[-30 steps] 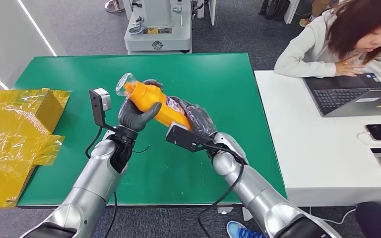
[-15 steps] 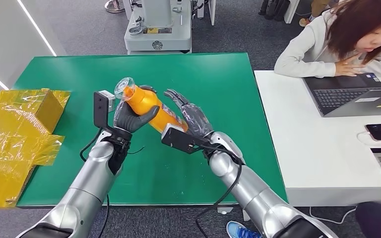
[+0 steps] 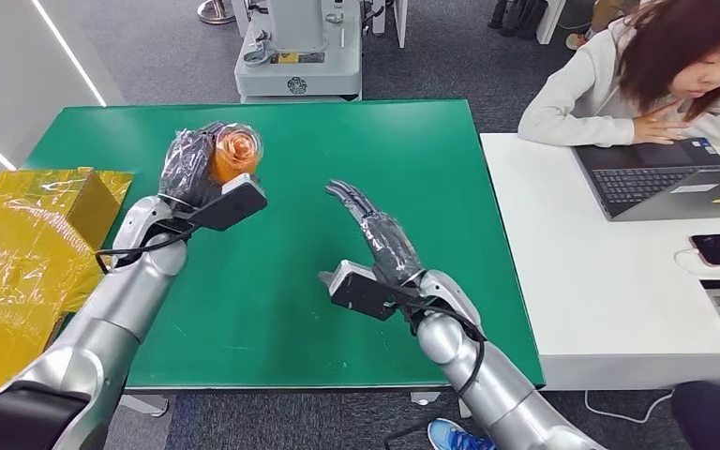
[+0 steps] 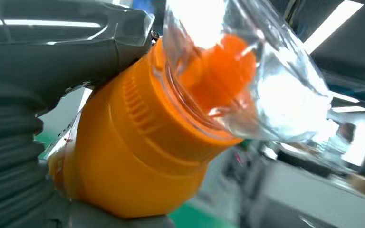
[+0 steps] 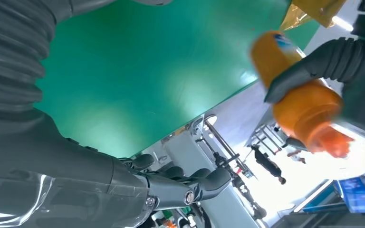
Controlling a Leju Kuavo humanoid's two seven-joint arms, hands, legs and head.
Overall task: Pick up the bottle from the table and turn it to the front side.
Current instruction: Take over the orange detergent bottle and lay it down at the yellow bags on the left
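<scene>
Left hand point(image 3: 190, 166) grips the orange bottle point(image 3: 235, 152) aloft over the green surface point(image 3: 412, 141), cap end toward the camera; right hand point(image 3: 382, 236), fingers spread and empty, sits at four o'clock.

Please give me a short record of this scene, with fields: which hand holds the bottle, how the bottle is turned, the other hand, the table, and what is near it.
bottle: orange bottle with a clear cap cover, lifted off the table
held by: left hand, wrapped around the body
orientation: cap end points toward the head camera
right hand: right hand holds nothing, fingers stretched out above the table
table: green table
nearby: yellow wrapped box at the table's left edge; a person at a laptop on the white desk
</scene>
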